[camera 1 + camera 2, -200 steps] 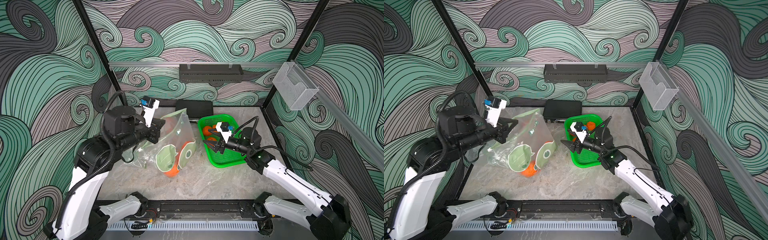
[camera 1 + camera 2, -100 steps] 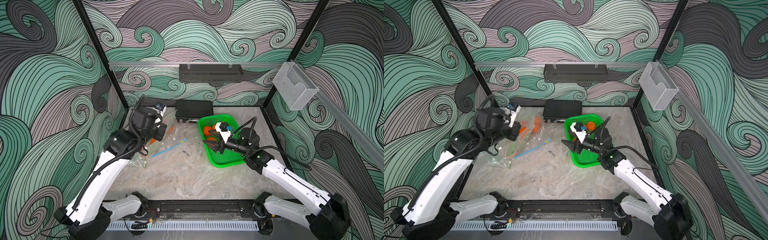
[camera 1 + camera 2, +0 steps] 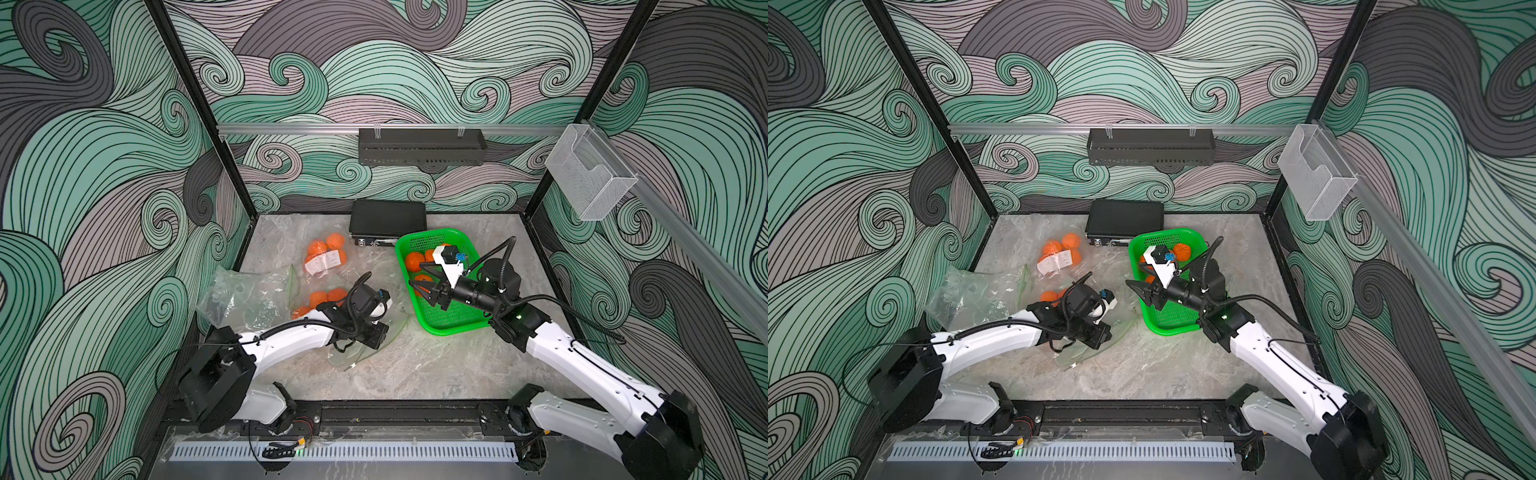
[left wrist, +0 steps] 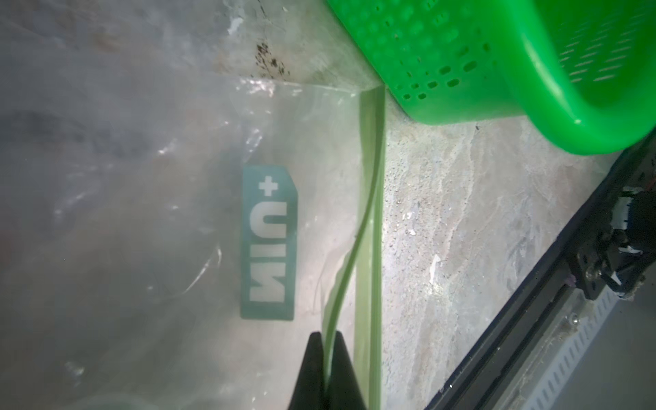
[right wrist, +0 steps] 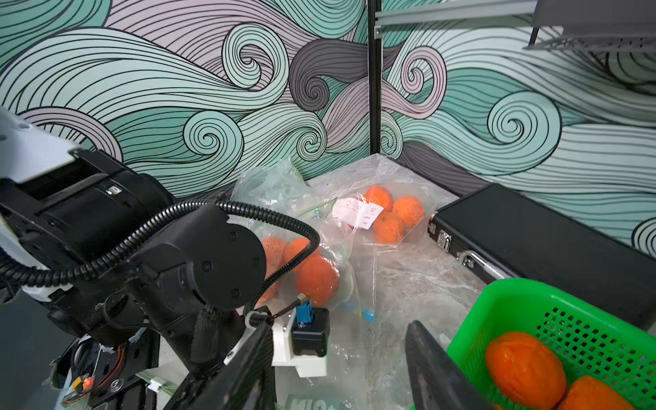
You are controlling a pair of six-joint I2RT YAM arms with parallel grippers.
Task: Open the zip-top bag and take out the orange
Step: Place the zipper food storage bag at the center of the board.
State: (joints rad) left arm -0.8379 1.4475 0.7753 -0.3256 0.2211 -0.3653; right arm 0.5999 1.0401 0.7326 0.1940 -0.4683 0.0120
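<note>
In both top views my left claw (image 3: 372,338) is down at the table on the near edge of the zip-top bag (image 3: 351,361). The bagged oranges (image 3: 328,297) lie just behind my wrist. My right claw (image 3: 422,291) hangs with its jaws apart at the left rim of the green basket (image 3: 453,326), which holds loose oranges (image 3: 414,262). A labelled bag (image 3: 326,259) near the black case (image 3: 388,218) holds several more. Crumpled empty bags (image 3: 245,293) lie by the left wall.

From my left wrist, the left claw (image 4: 324,337) is clamped on one lip of the green zip strip (image 4: 369,213). The other lip lies flat, so the mouth looks partly parted. The risk I see is that thin lip slipping free, or the whole bag dragging instead of opening, since nothing pins it.

From my right wrist, the right claw (image 5: 337,355) is spread and empty. The bagged oranges (image 5: 316,280) sit in clear plastic beyond my left arm, so reaching in could strike that arm.
</note>
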